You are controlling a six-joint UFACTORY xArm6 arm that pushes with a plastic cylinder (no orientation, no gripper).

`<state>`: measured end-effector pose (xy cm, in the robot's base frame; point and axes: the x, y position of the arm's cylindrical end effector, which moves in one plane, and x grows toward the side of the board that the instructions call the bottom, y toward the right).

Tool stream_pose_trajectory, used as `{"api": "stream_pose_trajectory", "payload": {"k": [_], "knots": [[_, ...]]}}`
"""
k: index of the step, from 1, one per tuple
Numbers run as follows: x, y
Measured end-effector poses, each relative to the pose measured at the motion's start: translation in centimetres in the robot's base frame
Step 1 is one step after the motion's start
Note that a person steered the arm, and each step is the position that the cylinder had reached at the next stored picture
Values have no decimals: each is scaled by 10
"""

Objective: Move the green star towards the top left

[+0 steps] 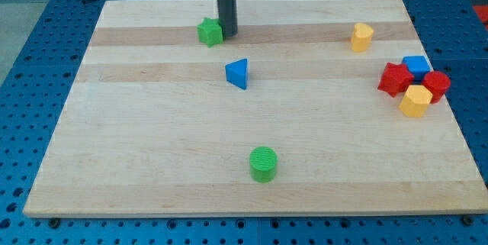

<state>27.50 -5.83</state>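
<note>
**Green star near the top edge, leftward travel outstanding**

Nearest the camera stands the green cylinder (pixel 263 163), well below the green star (pixel 210 31). The star lies close to the top edge of the board (pixel 152 161), left of centre. My tip (pixel 228 33) rests just beside the star on its right, touching or nearly so. The rod carries no jaws, so there is no opening to report. A blue triangular block (pixel 238 73) sits below and right of the star.

Progress, as judged: the star is already high on the board; the push to the left corner remains.

Limits: the rod's upper length is cut off by the view's top. Actual contact between tip and star cannot be confirmed.
</note>
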Motion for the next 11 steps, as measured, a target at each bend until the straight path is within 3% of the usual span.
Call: {"api": "stream_pose_trajectory", "payload": {"k": [2, 3, 5, 6, 8, 9, 11], "knots": [[-3, -14], [43, 22], [66, 44], [71, 35], [23, -67], [20, -98], [77, -92]]}}
